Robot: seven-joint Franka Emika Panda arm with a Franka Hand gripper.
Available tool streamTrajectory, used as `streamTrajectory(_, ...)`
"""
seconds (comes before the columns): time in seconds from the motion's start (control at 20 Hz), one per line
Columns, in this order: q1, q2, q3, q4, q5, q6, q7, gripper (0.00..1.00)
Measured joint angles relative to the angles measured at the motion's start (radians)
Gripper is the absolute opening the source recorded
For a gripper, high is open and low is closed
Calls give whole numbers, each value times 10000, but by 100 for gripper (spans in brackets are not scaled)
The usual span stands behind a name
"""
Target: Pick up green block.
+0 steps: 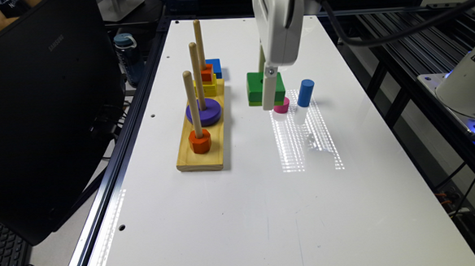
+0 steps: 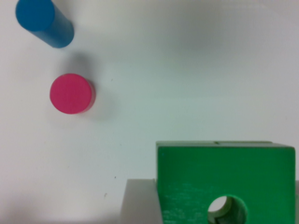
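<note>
One green block point(image 2: 224, 172) between jaws.

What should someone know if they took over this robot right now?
Gripper: shut on the green block, one finger against each side.
Block: near the table's middle, beside the pink cylinder and blue cylinder. It is well off the surface.
Done: reach, grasp and lift.
Left: hold the block clearly off the table, keeping clear of both cylinders.
</note>
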Motion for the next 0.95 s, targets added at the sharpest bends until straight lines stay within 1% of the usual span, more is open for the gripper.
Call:
streamTrajectory(0.25,-3,-41,0,36,4,-35,0,0)
streamTrajectory(0.35,-3,-321,5,91,32,-338,0,0)
streamTrajectory(0.45,-2,-584,16,88,85,-602,-9,0)
streamTrajectory(0.55,-3,-632,18,84,118,-650,-18,0)
streamTrajectory(0.7,-4,-643,18,104,130,-656,-19,0)
streamTrajectory(0.75,-4,-715,18,139,140,-727,-21,0)
streamTrajectory(0.85,-4,-1003,18,224,182,-1085,-34,0)
streamTrajectory(0.95,-4,-1198,18,224,209,-1286,-42,0)
